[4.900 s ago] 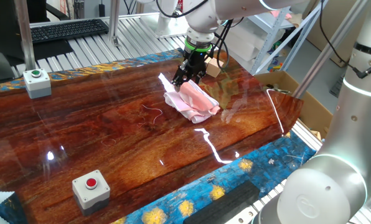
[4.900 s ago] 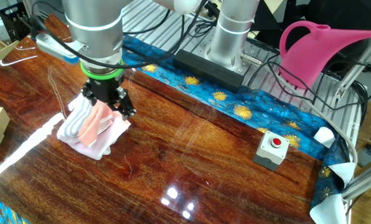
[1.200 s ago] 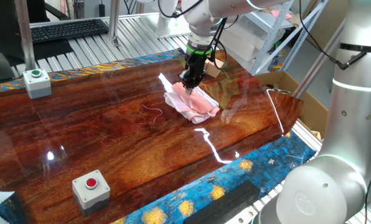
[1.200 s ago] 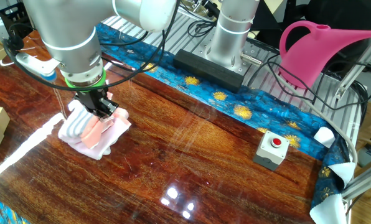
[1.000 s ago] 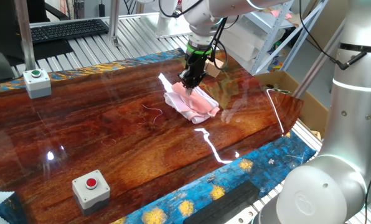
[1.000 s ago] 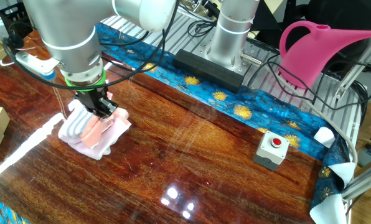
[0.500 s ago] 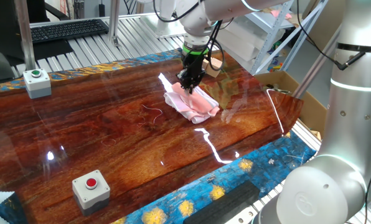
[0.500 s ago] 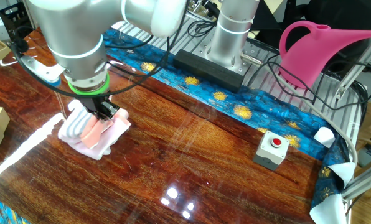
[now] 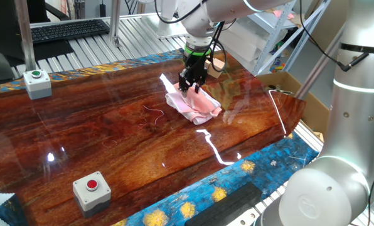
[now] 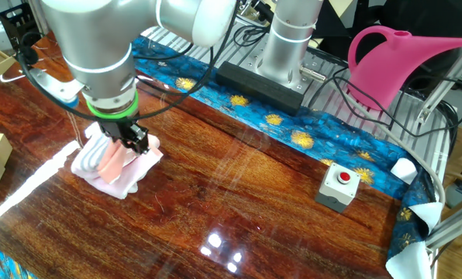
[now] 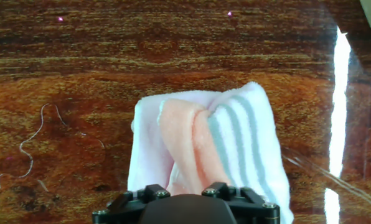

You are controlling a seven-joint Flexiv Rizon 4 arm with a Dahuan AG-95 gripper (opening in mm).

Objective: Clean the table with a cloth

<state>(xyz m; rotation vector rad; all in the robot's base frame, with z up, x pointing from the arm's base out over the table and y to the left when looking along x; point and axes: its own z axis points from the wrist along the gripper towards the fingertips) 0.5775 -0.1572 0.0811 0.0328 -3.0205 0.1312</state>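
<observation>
Closest to us in the hand view, the crumpled pale pink and white cloth (image 11: 204, 149) with grey stripes lies bunched directly under the black two-finger gripper (image 9: 191, 82), resting on the glossy reddish-brown wooden table (image 9: 112, 125). In both fixed views the gripper points straight down at the folds, its jaws a little apart above the raised pink ridge. We judge that it stands partly open and has no firm hold on the fabric.

If we sweep from here without a real pinch, the cloth may stay put while the fingertips run over it, or it may drag by one fold and unroll into a loose tail. Pressing lower could bring the fingertips against the polished wood. Thin pale threads (image 11: 30, 146) curl on the wood just beside the cloth; a wipe that misses them leaves the table unclean, and a loose cloth could merely push them along.

Farther off, a grey box with a red button (image 9: 91, 190) stands on the table well apart from the cloth, and another grey box with a green button (image 9: 36, 81) near the far edge.

The fingertips themselves are hidden in the hand view, which shows only the gripper's housing, but in the fixed views they show above the folds. They do not touch the table.
</observation>
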